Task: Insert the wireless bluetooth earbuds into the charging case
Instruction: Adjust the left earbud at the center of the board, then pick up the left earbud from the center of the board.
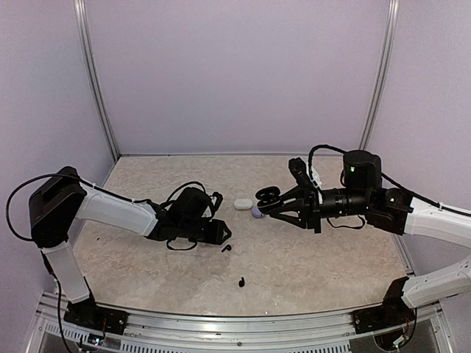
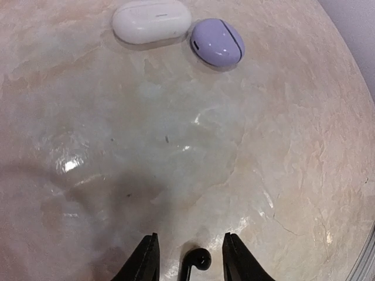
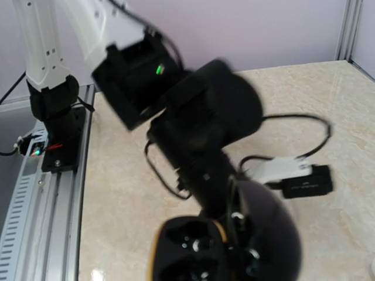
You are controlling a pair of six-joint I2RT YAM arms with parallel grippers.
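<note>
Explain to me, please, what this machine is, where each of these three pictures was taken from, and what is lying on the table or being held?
These are two robot arms bolted at the table's near edge. The overhead picture looks down from behind them. The other two come from cameras on each wrist.

On the marbled table lie a white case and a lavender case, both closed, plus two black earbuds: one between the open fingers of the left gripper, not yet gripped, and another nearer the arms.

The right gripper holds an opened black case above the table; its wrist picture is blurred, with the left arm behind.
</note>
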